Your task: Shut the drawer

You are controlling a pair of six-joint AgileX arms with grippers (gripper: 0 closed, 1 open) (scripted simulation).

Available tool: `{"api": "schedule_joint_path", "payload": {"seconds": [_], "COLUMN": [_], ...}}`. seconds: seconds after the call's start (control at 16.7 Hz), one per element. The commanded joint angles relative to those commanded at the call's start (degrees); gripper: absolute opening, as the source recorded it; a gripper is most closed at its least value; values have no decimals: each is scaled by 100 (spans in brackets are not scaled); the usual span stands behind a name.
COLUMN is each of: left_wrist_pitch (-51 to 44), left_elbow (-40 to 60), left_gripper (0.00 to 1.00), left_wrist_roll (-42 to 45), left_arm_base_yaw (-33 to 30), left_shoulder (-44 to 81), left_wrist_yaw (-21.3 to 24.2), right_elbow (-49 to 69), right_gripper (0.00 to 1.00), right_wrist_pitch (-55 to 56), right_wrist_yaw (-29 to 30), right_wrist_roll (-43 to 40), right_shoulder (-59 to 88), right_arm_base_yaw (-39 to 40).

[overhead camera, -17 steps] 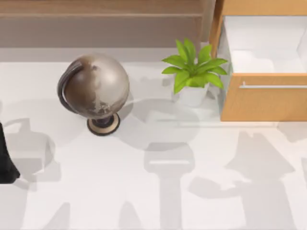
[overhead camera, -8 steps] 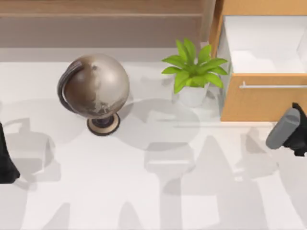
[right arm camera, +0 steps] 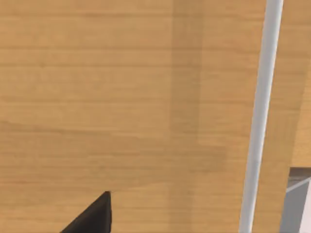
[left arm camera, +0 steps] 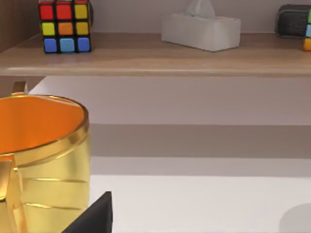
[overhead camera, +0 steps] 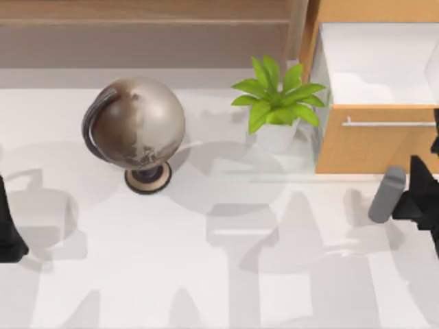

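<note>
On the table (overhead camera: 226, 274), biggest item is the shelf (overhead camera: 144, 34) across the back, then the drawer (overhead camera: 374, 147) at the back right, pulled out toward the front so its pale inside is exposed and the handle (overhead camera: 387, 124) runs along the tan front. It's well open; nothing of the close looks done yet. Globe (overhead camera: 137, 127) sits left of centre, plant (overhead camera: 278, 103) just beside the drawer's left wall; both are off the push line, so they shouldn't interfere. Right arm is at the right edge, just in front of the drawer face, right gripper (overhead camera: 422, 195) lined up with the front panel; my read is it's staging for a straight push on the wood rather than a grab on the handle. Right wrist view backs that: tan front (right arm camera: 121, 97) close up, handle (right arm camera: 260, 116) off to one side. Can't tell whether its fingers are apart or together. Left arm parked at the left edge (overhead camera: 7, 226), fingers likewise unclear; its wrist camera looks past a gold cup (left arm camera: 43, 160) to a cube (left arm camera: 64, 25) and tissue box (left arm camera: 200, 30) on the shelf.
</note>
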Motion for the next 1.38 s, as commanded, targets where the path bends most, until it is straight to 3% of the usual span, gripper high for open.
{"api": "schedule_joint_path", "payload": {"seconds": [0.78, 1.38], "left_wrist_pitch": [0, 0], "left_elbow": [0, 0], "left_gripper": [100, 100], "left_wrist_roll": [0, 0], "left_arm_base_yaw": [0, 0], "left_shoulder": [0, 0], "left_wrist_yaw": [0, 0], "right_elbow": [539, 539], "right_gripper": [100, 25], "right_wrist_pitch": [-442, -442], "right_wrist_yaw": [-218, -218], "right_wrist_roll": [-2, -2], "right_shoulder": [93, 93], "right_arm_base_yaw": [-220, -220]}}
